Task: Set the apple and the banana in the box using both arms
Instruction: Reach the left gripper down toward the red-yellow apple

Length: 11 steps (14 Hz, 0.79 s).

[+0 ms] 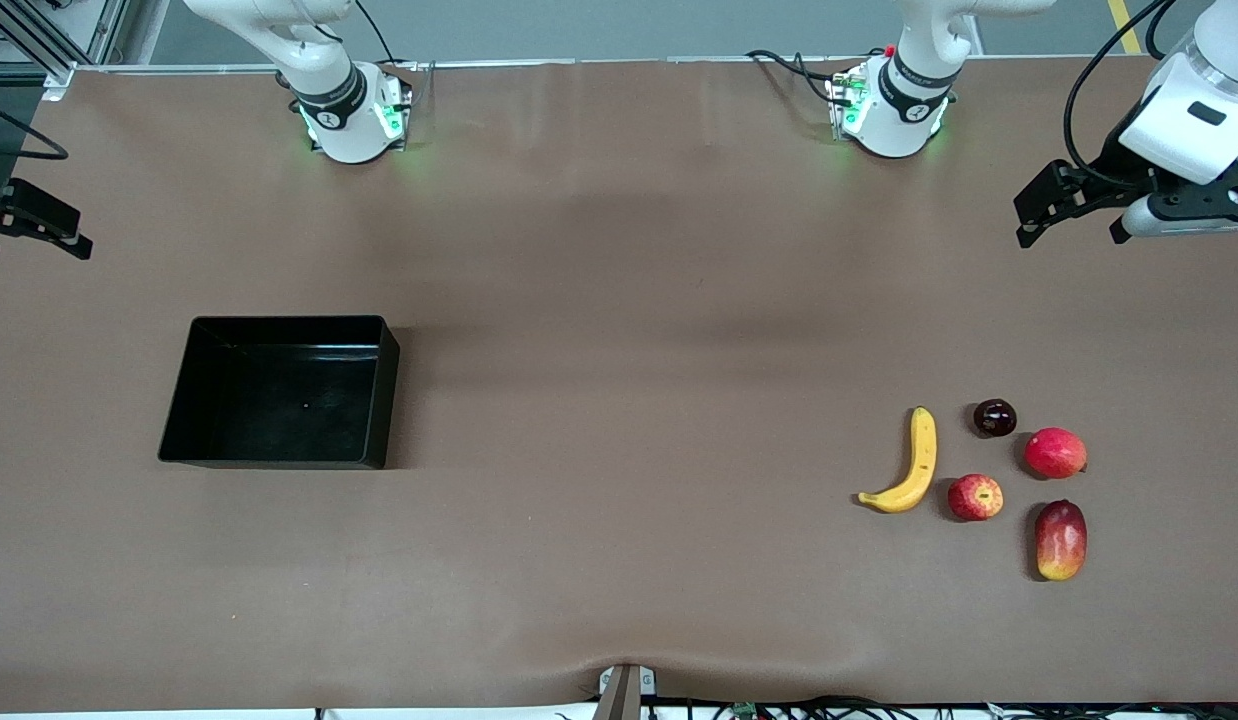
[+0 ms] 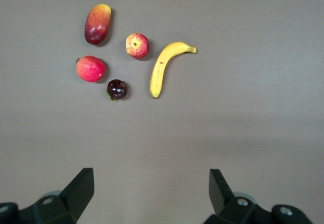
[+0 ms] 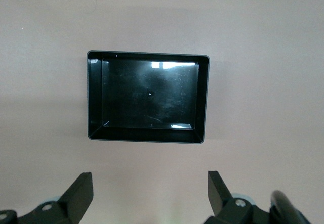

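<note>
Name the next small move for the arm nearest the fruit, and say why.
Probably bring the left pincer down over the banana. It hangs open above bare table at the left arm's end, holding nothing, and the banana and apple lie loose beside each other. The box sits empty toward the right arm's end, where the open right pincer waits.

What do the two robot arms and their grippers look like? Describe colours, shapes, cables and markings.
Both arms are white and rounded, with dark grey joint rings and green lights glowing at the bases. Black cables loop along the left arm and trail at its base. The left gripper and right gripper are black, each with two angular, wedge-shaped fingers.
</note>
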Motion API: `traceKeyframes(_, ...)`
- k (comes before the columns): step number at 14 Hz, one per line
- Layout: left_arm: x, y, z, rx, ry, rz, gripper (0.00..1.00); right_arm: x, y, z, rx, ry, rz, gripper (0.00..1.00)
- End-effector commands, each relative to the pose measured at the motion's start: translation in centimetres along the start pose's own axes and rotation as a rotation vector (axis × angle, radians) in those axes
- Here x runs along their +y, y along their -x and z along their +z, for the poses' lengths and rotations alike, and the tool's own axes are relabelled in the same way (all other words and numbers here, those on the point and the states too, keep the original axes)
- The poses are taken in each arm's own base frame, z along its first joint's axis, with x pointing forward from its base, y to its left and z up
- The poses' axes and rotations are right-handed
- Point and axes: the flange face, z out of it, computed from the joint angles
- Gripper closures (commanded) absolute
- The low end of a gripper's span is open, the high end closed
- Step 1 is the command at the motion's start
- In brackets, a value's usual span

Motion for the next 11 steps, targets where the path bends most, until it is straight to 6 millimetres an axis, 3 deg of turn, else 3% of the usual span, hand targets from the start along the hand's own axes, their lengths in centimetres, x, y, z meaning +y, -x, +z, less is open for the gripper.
traceKeyframes(1,0.0,-0.1,-0.3,-0.018,0.003,0.009,0.00,1.0,-0.2,-0.4,0.008,-0.014,0.014,0.00)
traceKeyframes(7,-0.2,-1.0,0.1,-0.022,0.001,-0.016,0.00,1.0,-0.2,-0.4,0.008,-0.024,0.014,0.00)
traceKeyframes(11,-0.3,-3.3,3.2,-0.070,-0.005,-0.011,0.00,1.3,-0.2,-0.3,0.006,-0.024,0.018,0.00)
